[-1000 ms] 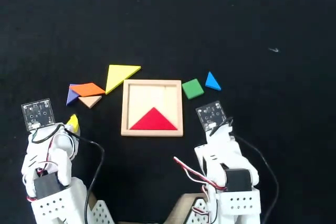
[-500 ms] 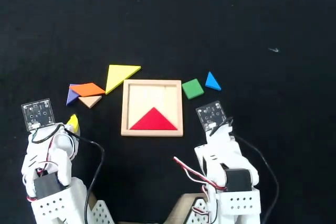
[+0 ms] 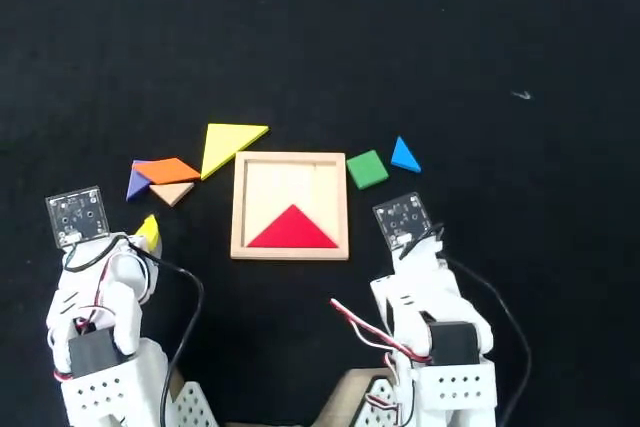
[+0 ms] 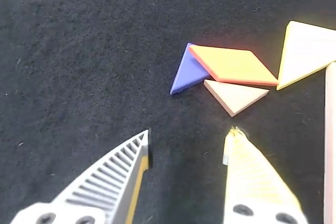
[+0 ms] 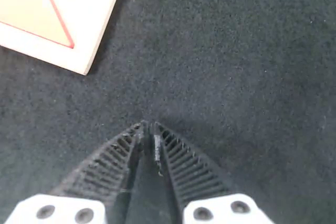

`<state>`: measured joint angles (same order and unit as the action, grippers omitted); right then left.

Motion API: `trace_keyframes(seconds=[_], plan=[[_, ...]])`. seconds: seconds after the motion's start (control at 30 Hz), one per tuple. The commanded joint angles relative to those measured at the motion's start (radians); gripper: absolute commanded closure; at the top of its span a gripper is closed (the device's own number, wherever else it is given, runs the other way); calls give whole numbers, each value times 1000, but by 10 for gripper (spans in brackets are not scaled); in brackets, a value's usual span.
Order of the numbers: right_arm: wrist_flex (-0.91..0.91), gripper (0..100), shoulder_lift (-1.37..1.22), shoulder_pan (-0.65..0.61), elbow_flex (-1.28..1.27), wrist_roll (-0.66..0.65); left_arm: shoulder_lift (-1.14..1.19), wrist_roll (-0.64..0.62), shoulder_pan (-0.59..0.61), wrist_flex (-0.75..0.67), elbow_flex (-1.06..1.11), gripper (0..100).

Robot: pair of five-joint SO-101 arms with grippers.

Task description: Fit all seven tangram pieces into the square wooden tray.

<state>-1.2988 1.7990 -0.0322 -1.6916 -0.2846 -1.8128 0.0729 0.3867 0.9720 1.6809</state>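
Observation:
The square wooden tray (image 3: pixel 240 202) lies mid-table with a large red triangle (image 3: pixel 291 230) inside it. Left of the tray sit a large yellow triangle (image 3: pixel 228 145), an orange parallelogram (image 3: pixel 167 170) overlapping a purple triangle (image 3: pixel 135 184), and a tan triangle (image 3: pixel 172 193). A green square (image 3: pixel 367 168) and a blue triangle (image 3: pixel 404 155) lie right of the tray. My left gripper (image 4: pixel 186 142) is open just short of the tan triangle (image 4: pixel 235 96), orange parallelogram (image 4: pixel 232 65) and purple triangle (image 4: pixel 185 73). My right gripper (image 5: pixel 148 127) is shut on nothing, over bare cloth near the tray's corner (image 5: pixel 84 56).
Black cloth covers the table (image 3: pixel 480 67). The two arm bases (image 3: pixel 100 367) stand at the near edge, one on each side of the tray. The far quarter of the table holds no objects.
The left arm has shifted slightly right and toward the pieces. The right arm and all pieces are unchanged.

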Motion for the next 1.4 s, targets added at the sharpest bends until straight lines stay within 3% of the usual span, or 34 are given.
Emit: trace_keyframes(seconds=[0.0,0.4,0.5,0.7,0.8,1.07,1.2,1.37], plan=[[-5,987,91,8,7,5,-8,-9,-12,-17,2,769],[5,987,93,6,7,5,-9,-9,-16,-18,8,766],[226,962,93,12,10,11,-9,-9,-16,-17,18,765],[666,777,93,28,7,12,-8,-8,-15,-15,19,765],[764,754,91,8,7,12,-8,49,-15,-15,19,766],[781,904,82,-43,16,28,-9,114,-39,69,-13,765],[755,880,82,-34,15,169,-9,120,-131,133,-50,768],[614,864,81,-5,74,184,-9,212,-128,103,-19,769]])
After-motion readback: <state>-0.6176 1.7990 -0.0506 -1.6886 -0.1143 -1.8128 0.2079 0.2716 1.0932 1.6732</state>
